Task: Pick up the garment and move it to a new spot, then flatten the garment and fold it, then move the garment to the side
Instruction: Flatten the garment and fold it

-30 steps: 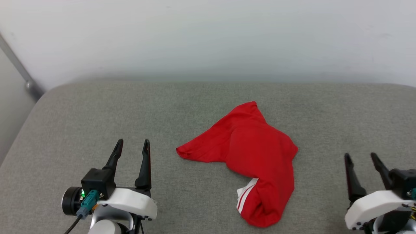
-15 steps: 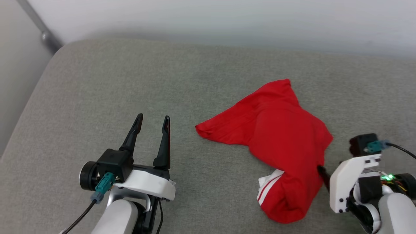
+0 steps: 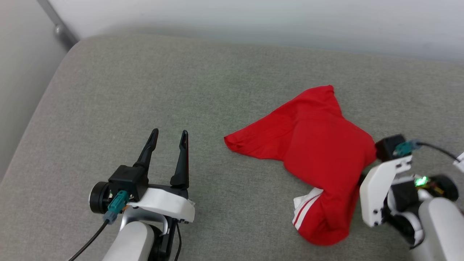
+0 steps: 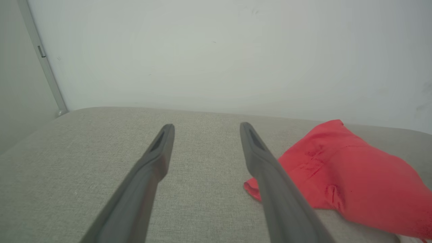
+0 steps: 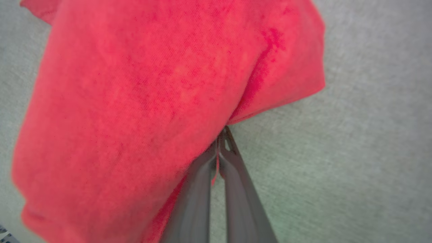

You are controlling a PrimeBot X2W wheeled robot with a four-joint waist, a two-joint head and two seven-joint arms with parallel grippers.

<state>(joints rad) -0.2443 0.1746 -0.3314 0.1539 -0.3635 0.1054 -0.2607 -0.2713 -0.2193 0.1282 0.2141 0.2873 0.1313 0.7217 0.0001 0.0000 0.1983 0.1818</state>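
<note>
"Red jersey cloth, all bunched up: is that the garment point(image 3: 319, 145), and where does it lie?"
"It is. It sits crumpled on the right half of the grey upholstered cushion point(image 3: 145, 83). One red corner points left and another points toward the far edge. A white sleeve point(image 3: 303, 210) with red stripes pokes out on the near side."
"What has the robot got hold of?"
"The right gripper point(image 5: 222, 136) is at the garment's right edge with its jaws pressed together. The right wrist view shows a sliver of red between the fingers, so I judge a thin fold is pinched, though the blur there hides how much cloth. The left gripper point(image 3: 170, 131) hovers over bare cushion, well to the left of the garment, jaws spread wide and holding nothing."
"So how far along is it?"
"Barely begun, I'd say. The grasp for the first pick-up looks made, but the garment lies on the cushion, not yet raised. Carrying it to a new spot, flattening it, folding it and setting it aside are all left to do."
"And the room?"
"A plain pale wall point(image 3: 253, 14) runs behind the cushion's far edge, and a slanted metal rail point(image 3: 58, 27) comes down at its far left corner. The cushion itself is woven grey fabric with rounded corners."
</note>
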